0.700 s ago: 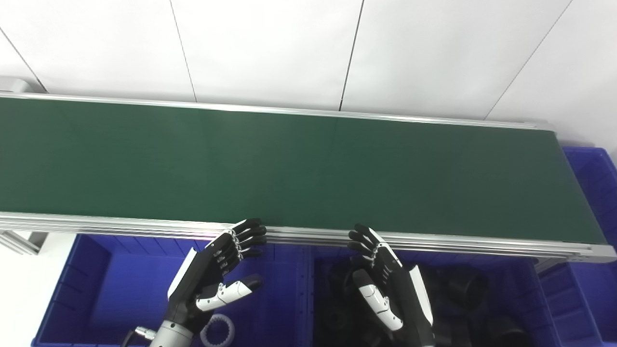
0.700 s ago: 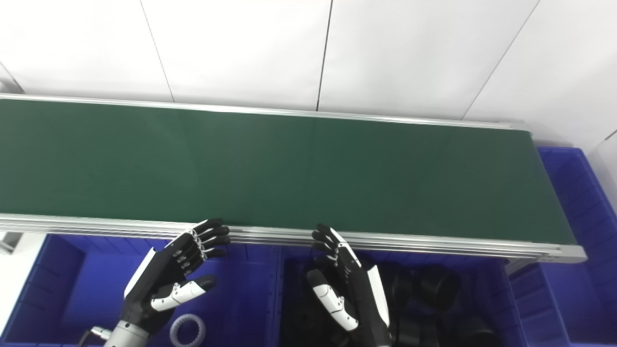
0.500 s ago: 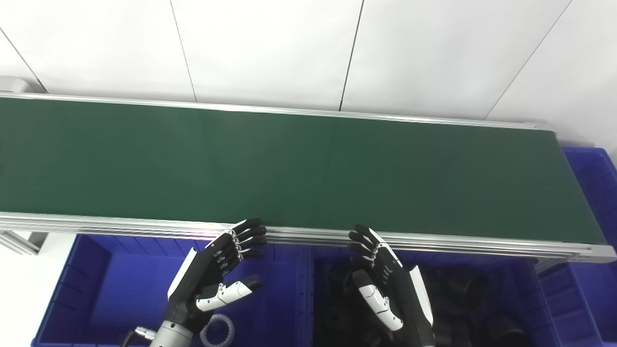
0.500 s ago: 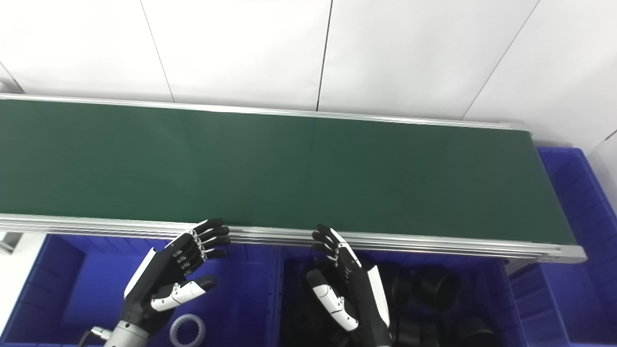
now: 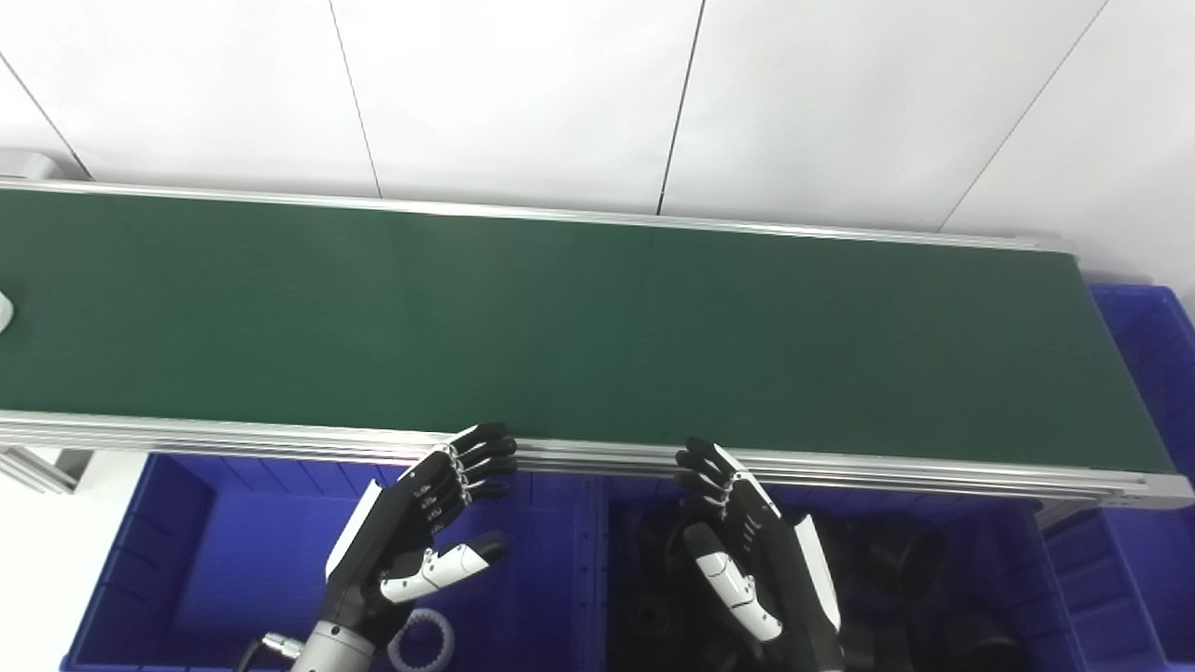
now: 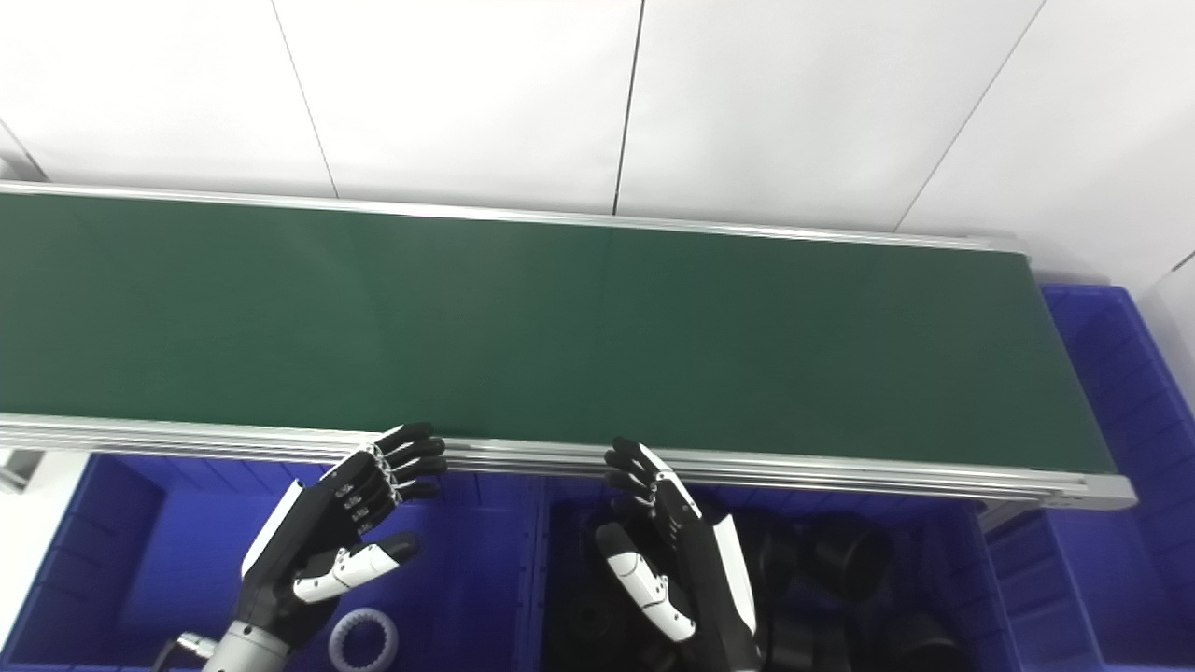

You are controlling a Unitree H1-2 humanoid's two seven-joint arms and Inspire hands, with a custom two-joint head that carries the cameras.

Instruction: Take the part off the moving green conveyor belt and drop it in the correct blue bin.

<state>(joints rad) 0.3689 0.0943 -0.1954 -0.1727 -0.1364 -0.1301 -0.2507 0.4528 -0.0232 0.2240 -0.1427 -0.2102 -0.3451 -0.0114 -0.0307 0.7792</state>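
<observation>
Left robot hand (image 5: 411, 541) and right robot hand (image 5: 747, 551) — fingers apart, holding nothing — hover over blue bins (image 5: 187, 551) near the green conveyor belt (image 5: 579, 327); white part (image 5: 3, 310) at far-left edge.

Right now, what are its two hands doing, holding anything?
Left hand: open, holding nothing.
Right hand: open, holding nothing.

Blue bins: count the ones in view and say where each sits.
3. Left bin under the left hand, holding a white ring; middle bin under the right hand, full of black parts; a third bin past the belt's right end.
</observation>
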